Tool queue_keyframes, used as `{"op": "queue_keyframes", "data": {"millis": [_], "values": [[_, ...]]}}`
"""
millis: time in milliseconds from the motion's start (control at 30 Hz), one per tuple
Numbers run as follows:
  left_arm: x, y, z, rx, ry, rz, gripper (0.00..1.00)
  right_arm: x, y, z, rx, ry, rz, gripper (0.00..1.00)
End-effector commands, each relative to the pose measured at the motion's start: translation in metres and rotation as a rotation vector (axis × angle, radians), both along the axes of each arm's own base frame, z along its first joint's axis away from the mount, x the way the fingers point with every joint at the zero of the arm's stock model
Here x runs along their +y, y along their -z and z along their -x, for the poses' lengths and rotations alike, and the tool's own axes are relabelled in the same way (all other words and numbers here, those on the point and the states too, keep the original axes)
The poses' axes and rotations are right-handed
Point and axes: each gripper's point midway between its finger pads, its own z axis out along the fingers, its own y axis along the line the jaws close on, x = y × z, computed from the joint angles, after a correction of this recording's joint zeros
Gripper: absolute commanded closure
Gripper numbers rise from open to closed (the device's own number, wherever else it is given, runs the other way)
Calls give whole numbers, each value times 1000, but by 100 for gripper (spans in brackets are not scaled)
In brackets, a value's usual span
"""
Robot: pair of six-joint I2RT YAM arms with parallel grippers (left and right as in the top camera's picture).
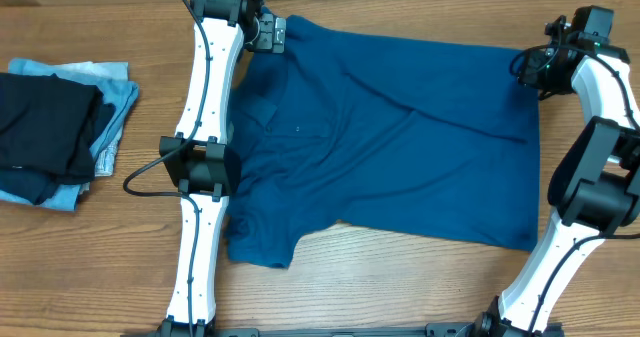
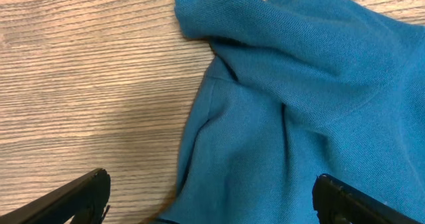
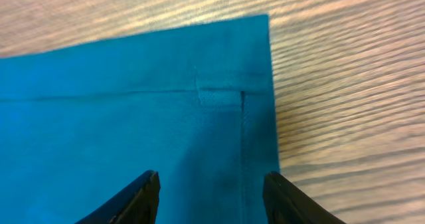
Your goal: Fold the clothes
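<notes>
Left gripper [image 2: 212, 201] hangs wide open and empty above a sleeve of the shirt [image 1: 400, 147], right gripper [image 3: 211, 197] half open and closing at its hem corner; each should pinch the edge deeply.

No legible text or labels anywhere.

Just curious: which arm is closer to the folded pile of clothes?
Left. The left arm stretches beside the pile, at the collar end of the blue shirt; the right arm stands at its hem.
</notes>
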Motion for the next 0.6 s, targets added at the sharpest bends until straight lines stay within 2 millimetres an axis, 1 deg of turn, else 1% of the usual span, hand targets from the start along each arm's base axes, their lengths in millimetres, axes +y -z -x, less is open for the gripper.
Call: {"op": "queue_keyframes", "data": {"millis": [0,100,167,333,500,533,567], "values": [[1,0,-1,1,-16,18,0,4,9,-5,-1,-15,-7,47],[1,0,-1,1,-16,18,0,5,12,-7,-2,-17,-8,53],[1,0,-1,1,-16,18,0,5,16,-7,1,-18,-8,54],[1,0,-1,1,-16,18,0,6,40,-6,32,-18,-19,55],[1,0,-1,1,-16,18,0,3,41,-7,27,-13,-6,55],[1,0,-1,1,-16,18,0,3,41,-7,28,-13,-6,59],[1,0,-1,1,-16,18,0,3,41,-7,29,-13,-7,65]]}}
